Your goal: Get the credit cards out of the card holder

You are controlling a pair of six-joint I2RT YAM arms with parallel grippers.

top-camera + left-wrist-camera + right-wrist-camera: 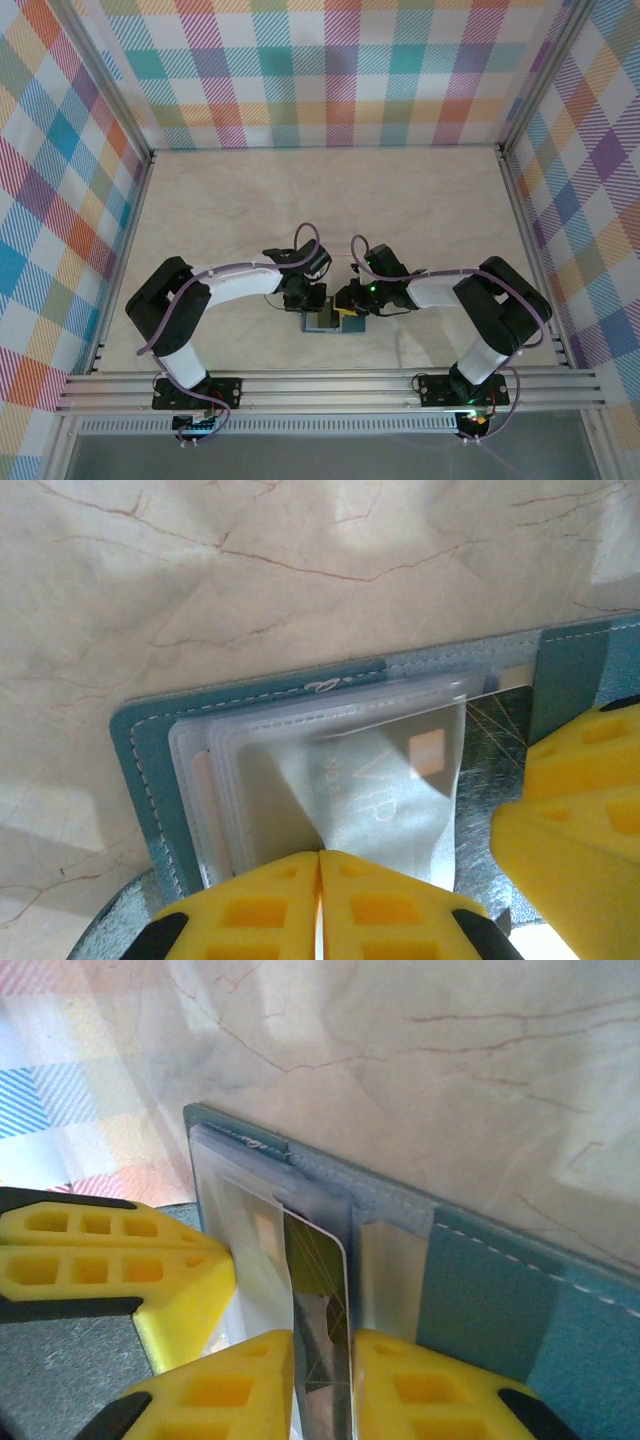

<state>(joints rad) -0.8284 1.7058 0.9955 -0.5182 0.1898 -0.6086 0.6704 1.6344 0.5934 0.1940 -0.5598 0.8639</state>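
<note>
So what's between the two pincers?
A clear sleeve of the holder, in the left wrist view. Left pincer pinches it; right pincer is part open at a dark card.

Right claw (322, 1375) is part open at card (318, 1270) in teal holder (490, 1300).

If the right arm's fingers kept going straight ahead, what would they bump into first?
Probably the card holder. The right gripper is part open at a dark credit card sticking out of the holder's clear pocket, so the pocket's edge lies straight ahead. The table comes after, though depth is hard to judge.
</note>
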